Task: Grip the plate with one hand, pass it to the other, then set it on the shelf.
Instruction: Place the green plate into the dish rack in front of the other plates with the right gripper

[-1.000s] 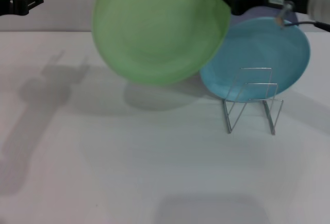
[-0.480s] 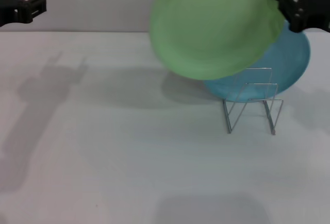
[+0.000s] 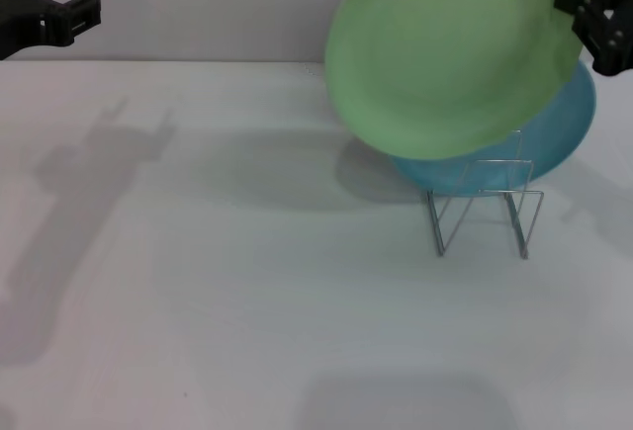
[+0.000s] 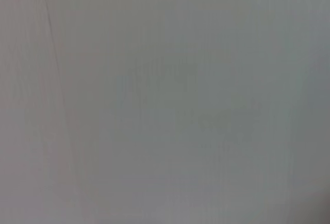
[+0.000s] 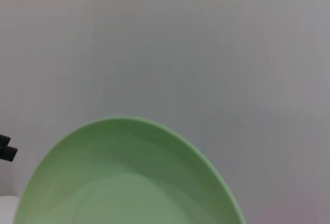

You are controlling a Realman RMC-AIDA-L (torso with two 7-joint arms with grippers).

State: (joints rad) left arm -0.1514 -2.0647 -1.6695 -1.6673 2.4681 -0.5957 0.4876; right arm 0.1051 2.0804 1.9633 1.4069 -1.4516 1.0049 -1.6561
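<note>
Green plate (image 3: 453, 54) held aloft at its right edge by right gripper (image 3: 600, 30), jaws closed on rim, above wire shelf (image 3: 484, 203) and blue plate (image 3: 549, 138); left gripper (image 3: 49, 15) parked upper left, finger state unclear

The right gripper (image 3: 591, 17) is raised at the far right, clamped. The left gripper (image 3: 49, 17) hangs far left.

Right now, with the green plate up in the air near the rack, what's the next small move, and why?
Probably lower the plate toward the rack. The right tool holds it by its edge above the rack, in front of the blue plate, with the wire slots below it. The left tool is off to the far left.
</note>
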